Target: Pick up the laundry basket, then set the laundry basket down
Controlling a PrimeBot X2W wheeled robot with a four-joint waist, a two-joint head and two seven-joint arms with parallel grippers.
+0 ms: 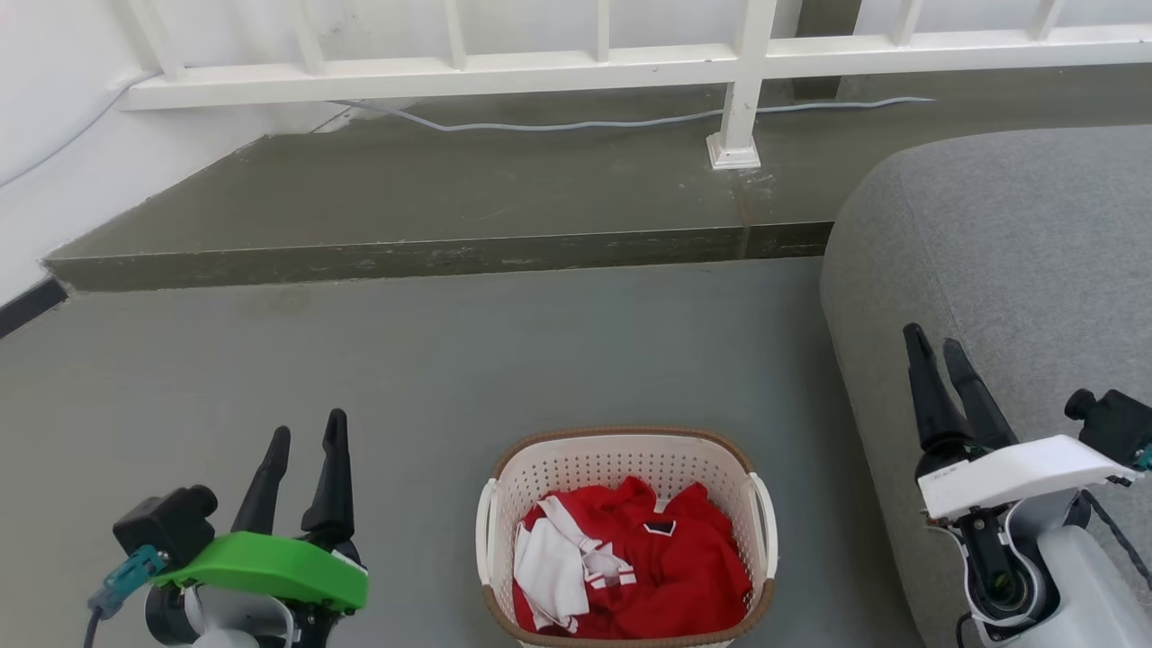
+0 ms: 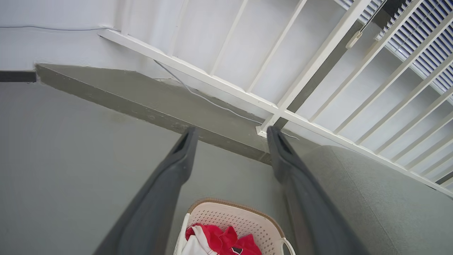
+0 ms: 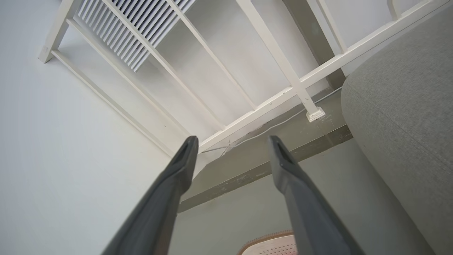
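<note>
Right now your left gripper (image 1: 308,427) and right gripper (image 1: 932,337) both hover with jaws spread, touching neither handle. Between them the laundry basket (image 1: 576,468) stands upright on the grey floor (image 1: 360,360), red-and-white clothes (image 1: 666,558) inside, near the grey sofa (image 1: 990,252).

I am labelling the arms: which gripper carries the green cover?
The left gripper, left of the laundry basket, has the green cover; the right gripper has a white cover.

L pincer (image 2: 231,131) wide apart, empty; laundry basket (image 2: 244,219) w/ red clothes (image 2: 226,239) bottom-centre.
</note>
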